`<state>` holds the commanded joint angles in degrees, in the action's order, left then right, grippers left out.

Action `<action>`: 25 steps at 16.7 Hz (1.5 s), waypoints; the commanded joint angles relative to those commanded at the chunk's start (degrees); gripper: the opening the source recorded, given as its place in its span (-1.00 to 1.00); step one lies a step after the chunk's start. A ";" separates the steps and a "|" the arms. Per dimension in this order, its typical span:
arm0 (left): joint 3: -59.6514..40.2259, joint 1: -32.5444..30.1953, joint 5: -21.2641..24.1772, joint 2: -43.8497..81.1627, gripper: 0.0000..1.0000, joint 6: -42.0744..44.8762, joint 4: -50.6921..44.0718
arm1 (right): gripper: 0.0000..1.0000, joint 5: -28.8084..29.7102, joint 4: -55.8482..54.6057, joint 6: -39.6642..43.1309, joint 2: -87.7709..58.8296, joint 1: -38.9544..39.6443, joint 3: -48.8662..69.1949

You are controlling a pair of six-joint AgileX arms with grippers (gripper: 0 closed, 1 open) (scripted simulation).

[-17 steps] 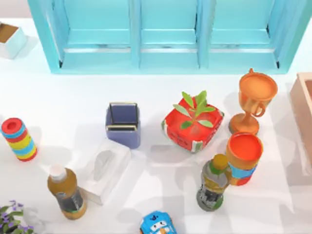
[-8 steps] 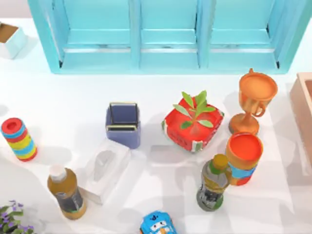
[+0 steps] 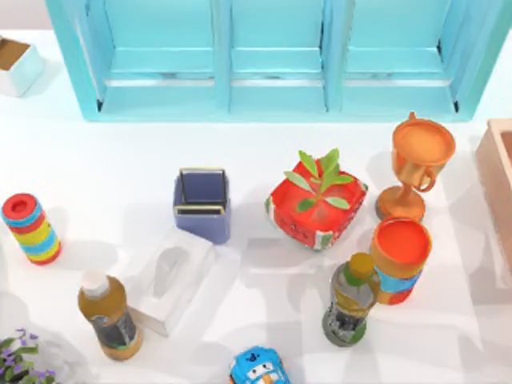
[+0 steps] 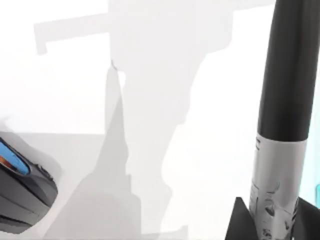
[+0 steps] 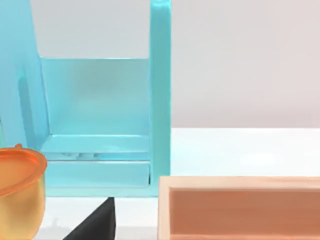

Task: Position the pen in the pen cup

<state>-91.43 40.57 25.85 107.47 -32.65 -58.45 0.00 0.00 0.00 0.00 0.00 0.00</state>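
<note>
Though between fingers, pen upright.

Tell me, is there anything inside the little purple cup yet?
No, it's empty. From above, the pen cup stands upright, and its open mouth shows a bare blue-purple inside, with no pen in it.

White table, pen cup upright

The pen cup has smooth, matt blue-purple walls and a thin, pale, metal-looking rim, while the trophy goblet beside the potted plant shows a glossy orange sheen like polished plastic. The pen has a smooth, satin black barrel above a shiny silvery band. The table is plain, matt white, and the tissue box looks like smooth white card.
</note>
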 joint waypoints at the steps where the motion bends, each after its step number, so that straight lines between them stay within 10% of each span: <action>1: -0.20 -0.28 -0.16 0.20 -1.00 0.06 0.08 | 1.00 0.00 0.00 0.00 0.00 0.00 0.00; 5: 0.66 -3.21 -3.71 0.78 -1.00 -0.45 1.67 | 1.00 0.00 0.00 0.00 0.00 0.00 0.00; 9: 3.19 -13.92 -16.96 2.42 -1.00 -1.55 7.60 | 1.00 0.00 0.00 0.00 0.00 0.00 0.00; 25: 18.98 -84.85 -107.87 4.45 -1.00 -5.23 53.13 | 1.00 0.00 0.00 0.00 0.00 0.00 0.00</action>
<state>-72.45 -44.28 -82.02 111.92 -37.88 -5.33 0.00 0.00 0.00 0.00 0.00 0.00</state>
